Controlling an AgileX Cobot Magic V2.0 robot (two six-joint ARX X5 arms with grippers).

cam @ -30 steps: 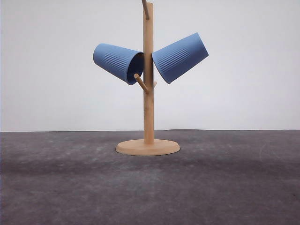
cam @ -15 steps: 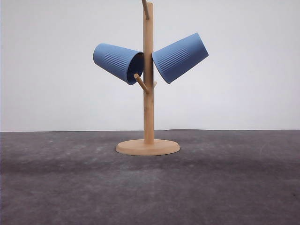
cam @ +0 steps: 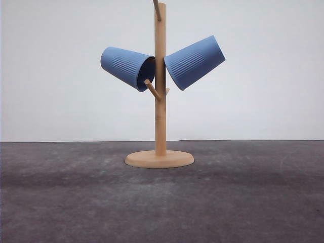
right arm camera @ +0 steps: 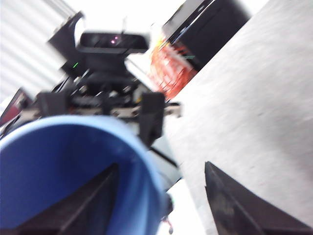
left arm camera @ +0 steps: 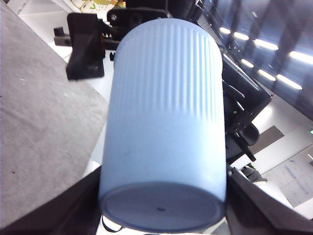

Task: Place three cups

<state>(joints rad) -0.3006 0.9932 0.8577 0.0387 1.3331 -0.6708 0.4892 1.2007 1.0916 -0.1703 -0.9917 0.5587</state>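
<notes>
Two cups (cam: 127,67) (cam: 194,62) (tilted) flank stand (cam: 160,86).

Matt plastic, bare wood, rough table.
You see ribbed matt plastic cups (cam: 127,67) hung on a smooth pale wooden stand (cam: 160,101); under it, the table (cam: 76,202) is grainy and dull.

L pincer (left arm camera: 164,215): dark fingers (left arm camera: 73,205) on both sides of a pale-blue cup (left arm camera: 164,127), jaws closed on it, base toward cam. R pincer (right arm camera: 161,205): one finger (right arm camera: 98,203) inside a blue cup (right arm camera: 58,171), other outside the rim; grip pressure unclear.
</notes>
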